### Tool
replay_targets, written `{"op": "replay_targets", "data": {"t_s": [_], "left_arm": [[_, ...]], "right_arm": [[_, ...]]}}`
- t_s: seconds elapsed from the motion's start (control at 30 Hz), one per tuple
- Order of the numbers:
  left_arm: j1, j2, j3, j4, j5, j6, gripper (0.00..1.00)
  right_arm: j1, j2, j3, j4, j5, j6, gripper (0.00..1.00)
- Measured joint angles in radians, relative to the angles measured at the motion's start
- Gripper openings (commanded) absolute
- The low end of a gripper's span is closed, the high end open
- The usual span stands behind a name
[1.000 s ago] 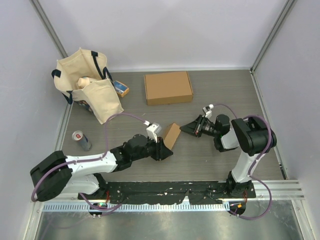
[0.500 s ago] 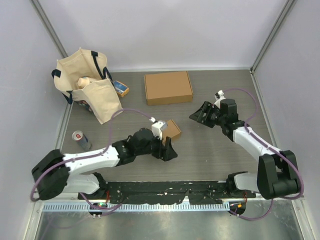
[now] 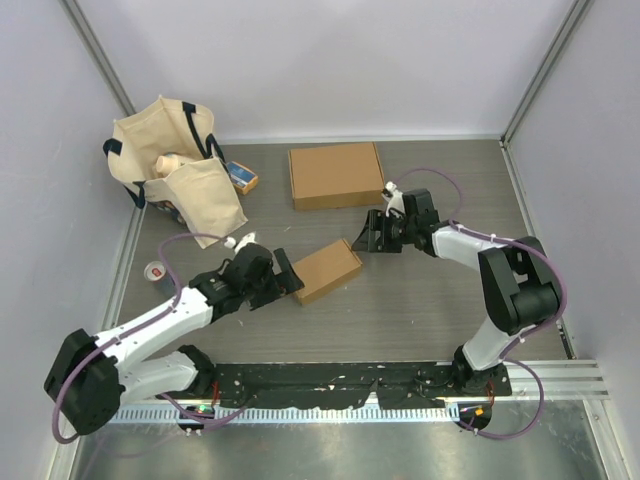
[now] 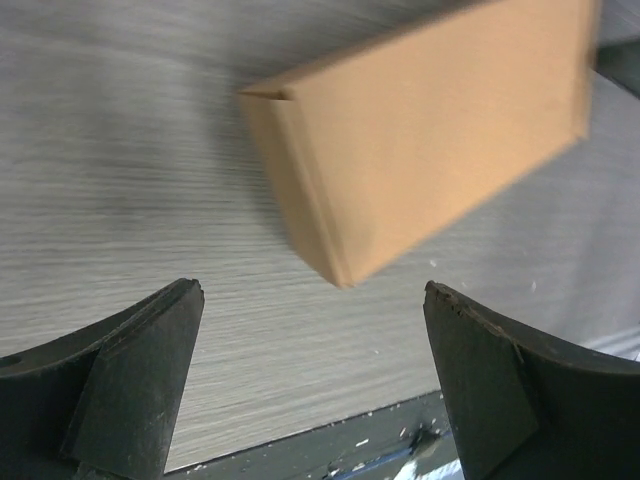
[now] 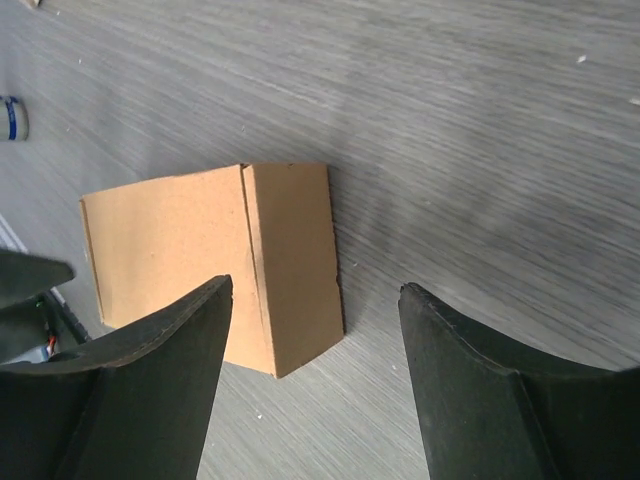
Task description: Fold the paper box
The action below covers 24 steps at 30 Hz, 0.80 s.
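The small brown paper box (image 3: 328, 270) lies closed and flat on the grey table (image 3: 430, 300), between my two grippers. My left gripper (image 3: 286, 273) sits just off the box's left end, open, with nothing between its fingers. In the left wrist view the box (image 4: 430, 130) lies ahead of the open left gripper (image 4: 312, 292), apart from both fingers. My right gripper (image 3: 367, 238) is open at the box's upper right corner. The right wrist view has the box (image 5: 200, 270) in front of the spread right gripper (image 5: 315, 290), not gripped.
A larger flat brown box (image 3: 336, 175) lies at the back middle. A cream tote bag (image 3: 175, 170) with items in it stands back left, with a small blue and orange pack (image 3: 241, 177) beside it. A drink can (image 3: 155, 272) stands at the left.
The box was held upright by my left gripper; it now lies flat on the table. Both grippers have opened. The left arm drew back left; the right gripper came in toward the box.
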<state>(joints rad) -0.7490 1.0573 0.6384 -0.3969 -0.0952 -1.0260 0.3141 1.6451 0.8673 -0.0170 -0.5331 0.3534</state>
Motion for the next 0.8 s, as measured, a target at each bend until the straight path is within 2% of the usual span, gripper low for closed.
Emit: {"op": "replay_targets", "data": {"t_s": [0.13,0.27,0.33,0.37,0.43,0.5,0.53,0.67,0.8], "left_arm": [[0.087,0.060,-0.080,0.079,0.037,-0.093,0.89],[0.105,0.148,-0.098,0.214,0.062,-0.116,0.84],[0.117,0.205,-0.095,0.291,0.089,-0.114,0.78],[0.125,0.237,-0.092,0.321,0.103,-0.114,0.69],[0.140,0.293,-0.085,0.373,0.134,-0.114,0.64],[0.148,0.330,-0.067,0.421,0.158,-0.100,0.63],[0.150,0.344,-0.059,0.432,0.162,-0.091,0.63],[0.163,0.407,-0.011,0.466,0.163,-0.057,0.68],[0.175,0.478,0.106,0.420,0.123,0.018,0.70]], "right_arm": [[0.004,0.020,0.000,0.024,-0.050,0.000,0.70],[0.016,0.039,-0.003,0.082,-0.087,0.021,0.69],[0.027,0.053,-0.011,0.116,-0.094,0.040,0.67],[0.031,0.059,-0.019,0.130,-0.096,0.050,0.65],[0.034,0.070,-0.032,0.147,-0.097,0.070,0.55],[0.038,0.077,-0.049,0.166,-0.089,0.087,0.45],[0.037,0.077,-0.055,0.175,-0.082,0.097,0.44],[0.016,0.076,-0.055,0.210,-0.052,0.134,0.43],[0.012,0.068,-0.051,0.226,0.003,0.175,0.43]]}}
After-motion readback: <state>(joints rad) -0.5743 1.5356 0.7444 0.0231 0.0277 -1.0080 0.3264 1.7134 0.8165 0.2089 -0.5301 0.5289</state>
